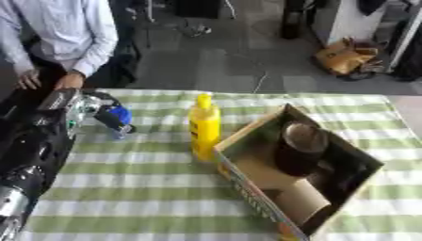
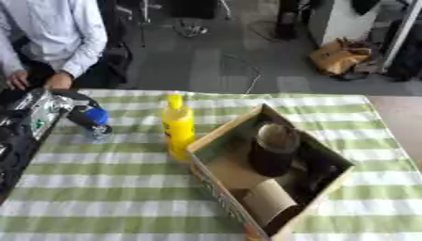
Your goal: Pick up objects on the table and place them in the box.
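Note:
A yellow squeeze bottle (image 1: 204,127) stands upright on the green-and-white checked cloth, right beside the near-left wall of an open cardboard box (image 1: 247,188). Inside the box are a dark round container (image 1: 301,146) and a brown cardboard roll (image 1: 301,200). My left arm comes in along the left edge. Its hand (image 1: 103,117) is at the far left of the table, with its dark fingers curled round a small clear bottle with a blue cap (image 2: 96,117). The bottle's lower end is close to the cloth. My right hand does not show in either view.
The table's (image 1: 132,188) far edge runs just behind the left hand. Bare checked cloth lies in front of the yellow bottle and to the left of the box. A brown bag (image 1: 346,56) lies on the floor beyond the table.

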Robot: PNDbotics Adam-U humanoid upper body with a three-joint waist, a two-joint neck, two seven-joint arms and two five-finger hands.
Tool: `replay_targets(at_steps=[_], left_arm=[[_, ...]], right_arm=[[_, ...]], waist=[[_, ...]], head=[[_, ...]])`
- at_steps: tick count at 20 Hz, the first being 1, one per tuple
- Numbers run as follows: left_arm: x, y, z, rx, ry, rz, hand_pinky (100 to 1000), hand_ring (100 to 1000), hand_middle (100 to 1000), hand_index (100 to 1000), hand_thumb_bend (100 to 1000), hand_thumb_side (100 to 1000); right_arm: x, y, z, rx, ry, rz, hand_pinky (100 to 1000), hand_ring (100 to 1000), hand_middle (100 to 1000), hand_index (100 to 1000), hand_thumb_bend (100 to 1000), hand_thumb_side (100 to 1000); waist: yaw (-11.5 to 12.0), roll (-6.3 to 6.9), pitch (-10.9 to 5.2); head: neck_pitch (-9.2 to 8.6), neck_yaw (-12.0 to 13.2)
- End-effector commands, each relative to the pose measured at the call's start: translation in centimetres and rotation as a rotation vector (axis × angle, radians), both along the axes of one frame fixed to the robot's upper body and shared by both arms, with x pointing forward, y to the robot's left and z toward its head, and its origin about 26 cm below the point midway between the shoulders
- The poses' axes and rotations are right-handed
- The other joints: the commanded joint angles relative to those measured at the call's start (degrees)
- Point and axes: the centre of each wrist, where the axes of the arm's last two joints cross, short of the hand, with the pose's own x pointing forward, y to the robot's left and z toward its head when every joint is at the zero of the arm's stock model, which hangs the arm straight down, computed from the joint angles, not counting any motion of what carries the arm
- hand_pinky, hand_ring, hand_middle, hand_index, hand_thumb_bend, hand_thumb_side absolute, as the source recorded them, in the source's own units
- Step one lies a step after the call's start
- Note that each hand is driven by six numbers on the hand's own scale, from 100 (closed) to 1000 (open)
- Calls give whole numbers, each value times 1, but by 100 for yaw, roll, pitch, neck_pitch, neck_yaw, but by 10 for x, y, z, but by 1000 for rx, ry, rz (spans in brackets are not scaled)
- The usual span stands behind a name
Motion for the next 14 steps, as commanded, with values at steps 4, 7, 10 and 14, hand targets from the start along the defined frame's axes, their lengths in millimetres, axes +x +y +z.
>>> replay_targets(at_steps=[4,7,10,14], left_arm=[[-1,3,10,62,6,14,939,922,1000,1000,517,627],[0,2,10,63,11,7,826,841,1000,1000,497,595],[1,0,10,45,22,3,672,735,941,1000,465,567],[2,-3,10,4,33,0,392,576,800,1000,412,552]], right_arm=[[-4,-1,8,2,-46,9,834,820,654,560,100,1000],[-4,-1,8,3,-45,10,834,820,653,557,100,1000],[-4,-1,8,5,-47,11,834,819,651,556,100,1000],[-4,-2,8,7,-48,11,834,819,649,554,100,1000]], waist=[[-27,11,-90],[-29,12,-90],[-30,14,-91],[-36,18,-90]], head=[[-57,19],[-54,20],[-53,18],[-53,12]])
